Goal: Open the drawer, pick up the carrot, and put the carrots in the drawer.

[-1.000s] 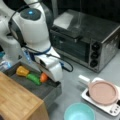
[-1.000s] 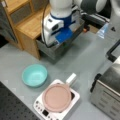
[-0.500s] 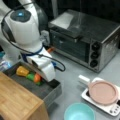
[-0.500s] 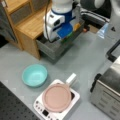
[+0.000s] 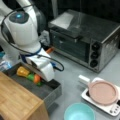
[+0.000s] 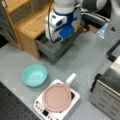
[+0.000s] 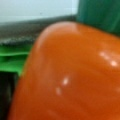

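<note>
The drawer is pulled open, and the gripper is down inside it gripping the carrot.

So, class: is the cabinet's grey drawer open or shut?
Open. The drawer juts out from under the wooden top, and the gripper holds the carrot while other toy pieces lie in the drawer.

A silver-black toaster oven stands on the grey surface at the far right in a front view. Near it, a pink pan rests on a white induction cooktop, and a teal bowl sits beside them.
</note>
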Robot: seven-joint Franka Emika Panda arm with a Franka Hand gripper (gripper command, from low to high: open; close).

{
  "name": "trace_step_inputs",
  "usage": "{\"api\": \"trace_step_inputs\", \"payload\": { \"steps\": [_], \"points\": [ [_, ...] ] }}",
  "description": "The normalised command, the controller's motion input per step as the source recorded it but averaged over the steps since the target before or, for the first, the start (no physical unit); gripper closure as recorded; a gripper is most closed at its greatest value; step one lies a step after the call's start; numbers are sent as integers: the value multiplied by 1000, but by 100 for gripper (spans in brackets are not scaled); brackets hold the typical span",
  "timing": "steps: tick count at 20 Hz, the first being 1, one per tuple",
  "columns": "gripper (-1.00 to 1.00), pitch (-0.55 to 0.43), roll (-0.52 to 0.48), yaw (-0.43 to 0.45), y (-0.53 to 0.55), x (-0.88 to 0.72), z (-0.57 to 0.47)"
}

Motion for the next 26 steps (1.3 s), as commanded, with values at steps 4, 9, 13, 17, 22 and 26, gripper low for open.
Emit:
{"api": "trace_step_inputs", "payload": {
  "steps": [4, 9, 13, 17, 22, 26],
  "points": [
    [100, -161, 113, 102, -135, -172, -214],
    [100, -108, 137, 66, -232, -164, -127],
    [100, -60, 150, 37, -317, -142, -22],
    [100, -30, 159, 29, -297, -92, 39],
    [100, -40, 158, 43, -153, 27, -5],
    [100, -50, 151, 42, -48, 80, -39]
  ]
}}
